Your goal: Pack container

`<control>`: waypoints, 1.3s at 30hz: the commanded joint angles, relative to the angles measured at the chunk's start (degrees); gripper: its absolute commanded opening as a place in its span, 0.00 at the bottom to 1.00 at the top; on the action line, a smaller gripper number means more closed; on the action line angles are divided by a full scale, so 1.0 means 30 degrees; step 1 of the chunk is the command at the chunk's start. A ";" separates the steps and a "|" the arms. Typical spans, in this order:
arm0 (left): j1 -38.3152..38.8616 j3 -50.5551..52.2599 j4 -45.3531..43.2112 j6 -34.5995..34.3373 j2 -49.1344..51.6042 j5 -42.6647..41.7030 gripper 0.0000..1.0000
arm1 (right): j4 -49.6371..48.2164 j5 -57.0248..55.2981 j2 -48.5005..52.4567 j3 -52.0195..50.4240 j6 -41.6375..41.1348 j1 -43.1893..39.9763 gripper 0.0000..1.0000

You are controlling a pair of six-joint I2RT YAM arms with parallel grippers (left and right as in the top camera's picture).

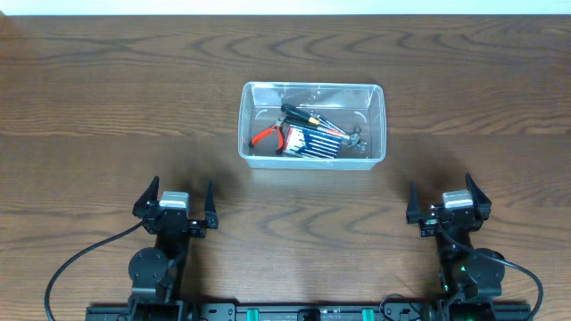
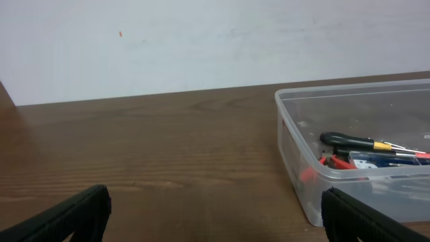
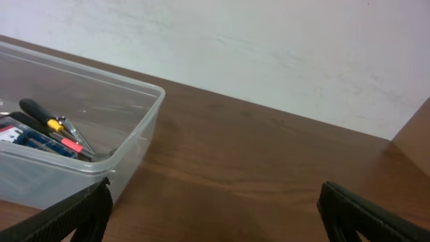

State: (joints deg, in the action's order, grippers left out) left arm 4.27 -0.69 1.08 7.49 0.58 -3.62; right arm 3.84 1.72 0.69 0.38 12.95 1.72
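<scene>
Both my grippers, left (image 1: 175, 201) and right (image 1: 449, 200), sit wide open and empty at the near edge. The container (image 1: 311, 159) lies mid-table, pliers (image 1: 268, 137), bit case (image 1: 312, 143) and screwdriver (image 1: 302, 114) inside. Nothing loose outside, so I'd say it's packed; best to keep clear.

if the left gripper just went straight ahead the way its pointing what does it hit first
Probably nothing: the left gripper, jaws open, points across bare table. The container sits right of that line, though its near corner may be close; depth is unclear.
</scene>
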 commanded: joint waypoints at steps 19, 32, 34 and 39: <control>-0.0044 0.0153 -0.3767 -0.1450 0.5260 -0.0495 0.98 | 0.0087 0.0073 -0.0131 -0.0022 -0.0306 -0.0117 0.99; -0.0270 0.0153 -0.3045 -0.1450 0.2280 -0.0481 0.98 | 0.0087 0.0073 -0.0131 -0.0022 -0.0306 -0.0117 0.99; -0.0284 0.0153 -0.2361 -0.1450 0.1231 -0.0393 0.98 | 0.0087 0.0073 -0.0131 -0.0022 -0.0306 -0.0117 0.99; -0.0284 0.0153 -0.1173 -0.1450 -0.0117 -0.0350 0.98 | 0.0087 0.0073 -0.0131 -0.0022 -0.0306 -0.0117 0.99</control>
State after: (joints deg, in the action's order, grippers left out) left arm 3.79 -0.36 -2.74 3.57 1.39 -4.54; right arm 3.84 1.74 0.69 0.38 12.95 1.72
